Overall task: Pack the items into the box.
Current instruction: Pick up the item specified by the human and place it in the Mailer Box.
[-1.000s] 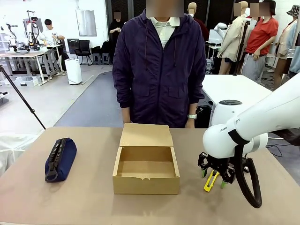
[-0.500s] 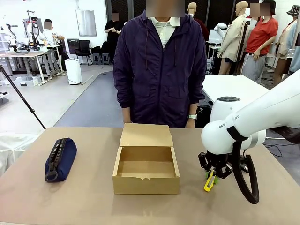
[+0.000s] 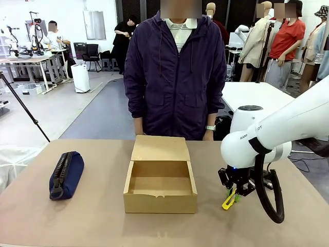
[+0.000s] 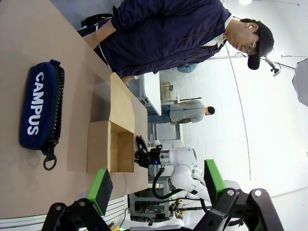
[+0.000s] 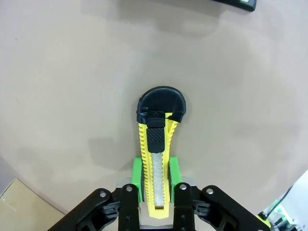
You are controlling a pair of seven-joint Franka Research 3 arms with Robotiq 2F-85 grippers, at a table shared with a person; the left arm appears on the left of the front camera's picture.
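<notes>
slim yellow utility knife (image 5: 154, 147) (black-tipped)

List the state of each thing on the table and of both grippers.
box, open, lid folded back, empty
knife, clamped by right gripper
pouch, zipped shut, standing upright
left gripper, open, empty
right gripper, shut on knife

The room is bright, lit from above; shadows on the worktop (image 3: 92, 221) are soft and pale; the left wrist view bends at its edges and looks washed white on one side; near things look sharp
</notes>
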